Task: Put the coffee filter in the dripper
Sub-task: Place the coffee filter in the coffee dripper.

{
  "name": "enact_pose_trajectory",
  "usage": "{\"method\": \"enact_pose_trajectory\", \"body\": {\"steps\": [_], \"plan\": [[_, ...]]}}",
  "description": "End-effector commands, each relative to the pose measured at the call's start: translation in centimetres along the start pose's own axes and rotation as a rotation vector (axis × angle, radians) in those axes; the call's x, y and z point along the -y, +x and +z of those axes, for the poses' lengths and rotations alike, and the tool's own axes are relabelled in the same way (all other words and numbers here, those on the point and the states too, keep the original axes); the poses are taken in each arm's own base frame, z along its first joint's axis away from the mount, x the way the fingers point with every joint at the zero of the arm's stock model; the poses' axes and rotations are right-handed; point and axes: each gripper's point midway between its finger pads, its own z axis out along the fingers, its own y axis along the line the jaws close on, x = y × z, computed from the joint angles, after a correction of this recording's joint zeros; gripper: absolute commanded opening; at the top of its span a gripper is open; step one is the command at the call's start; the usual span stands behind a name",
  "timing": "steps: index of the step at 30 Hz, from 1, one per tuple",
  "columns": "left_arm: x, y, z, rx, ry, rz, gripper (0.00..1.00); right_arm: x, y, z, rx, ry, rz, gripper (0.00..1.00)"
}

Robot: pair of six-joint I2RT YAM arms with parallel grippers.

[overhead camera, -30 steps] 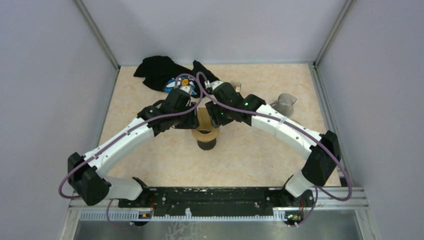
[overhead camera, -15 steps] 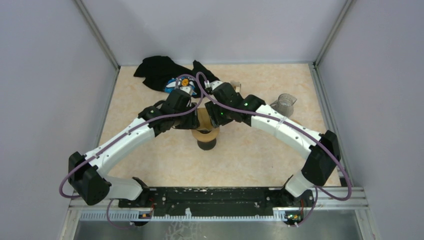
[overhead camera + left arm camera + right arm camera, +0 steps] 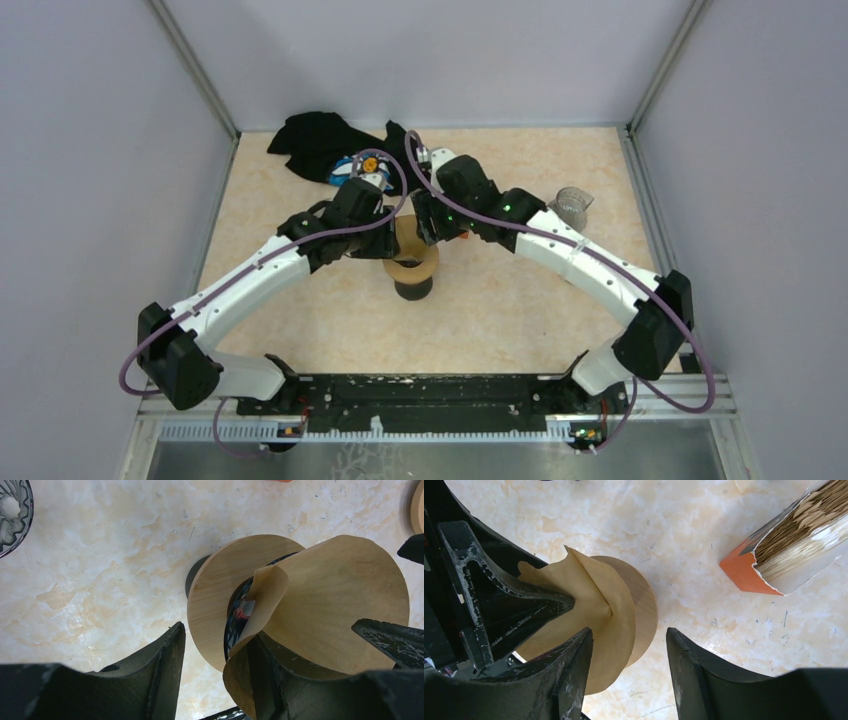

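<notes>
The dripper [image 3: 411, 275] stands mid-table, a black body with a round wooden collar [image 3: 215, 590], also seen in the right wrist view [image 3: 646, 605]. The brown paper coffee filter [image 3: 408, 238] hangs tilted over its mouth, partly opened into a cone [image 3: 340, 600] [image 3: 589, 595]. My left gripper [image 3: 392, 222] [image 3: 217, 640] is open. One of its fingers [image 3: 272, 680] is tucked inside the filter's edge and the other stands clear to the left of the collar. My right gripper [image 3: 428, 225] [image 3: 629, 632] is open, with its left finger [image 3: 569, 675] inside the filter's rim.
An orange box of paper filters [image 3: 784, 555] lies just behind the dripper. A black cloth [image 3: 315, 140] lies at the back left. A clear ribbed cup [image 3: 570, 205] stands at the right and another shows in the left wrist view [image 3: 12, 515]. Walls close in on three sides.
My right arm has drawn back and up a little from the filter, with its wrist now further to the rear. The left arm and the filter have hardly moved.
</notes>
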Motion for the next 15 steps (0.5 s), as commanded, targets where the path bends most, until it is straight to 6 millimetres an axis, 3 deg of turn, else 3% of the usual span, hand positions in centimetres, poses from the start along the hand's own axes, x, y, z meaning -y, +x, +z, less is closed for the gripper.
{"method": "enact_pose_trajectory", "body": {"steps": [1,15], "plan": [[0.2,-0.3,0.1,0.009,0.016,0.007,0.54,-0.1,-1.6,0.4,0.065,-0.024,-0.007,0.57],[0.4,-0.8,-0.2,0.041,0.031,-0.005,0.55,1.4,0.2,2.7,0.027,0.047,-0.024,0.49]]}}
